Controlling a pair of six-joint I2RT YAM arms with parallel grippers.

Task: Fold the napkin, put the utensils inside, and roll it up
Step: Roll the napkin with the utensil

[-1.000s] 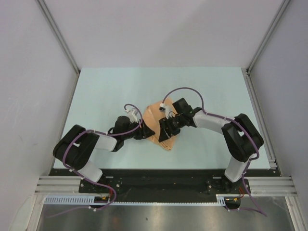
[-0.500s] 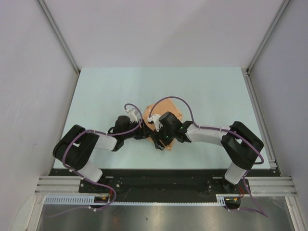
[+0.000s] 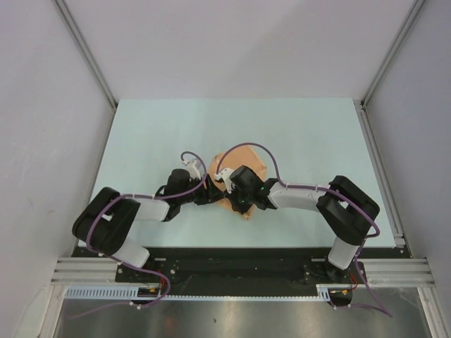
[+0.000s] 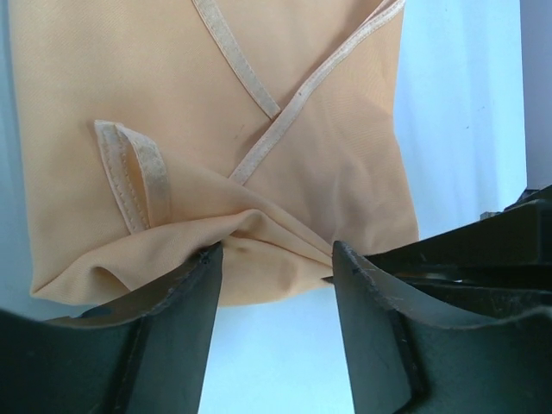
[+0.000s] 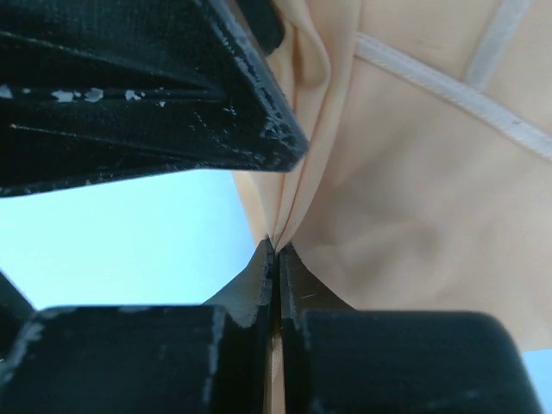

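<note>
The peach-orange napkin (image 3: 248, 160) lies folded in the middle of the pale blue table, mostly covered by both wrists. In the left wrist view the napkin (image 4: 216, 103) shows crossed hems and a bunched near edge. My left gripper (image 4: 274, 254) is open, its fingertips either side of that bunched edge. My right gripper (image 5: 276, 247) is shut on a raised pleat of the napkin (image 5: 431, 216), right beside the left gripper's black finger (image 5: 129, 86). From above, the left gripper (image 3: 213, 198) and right gripper (image 3: 235, 201) meet at the napkin's near-left edge. The utensils are out of view.
The pale blue table (image 3: 317, 134) is bounded by grey walls at the left, right and back, with metal rails along them. Purple cables loop above both wrists over the napkin. The arm bases stand on the black bar at the near edge.
My right gripper has turned and lowered onto the napkin and closed on a fold of it. The left gripper has stayed at the napkin's left edge.
</note>
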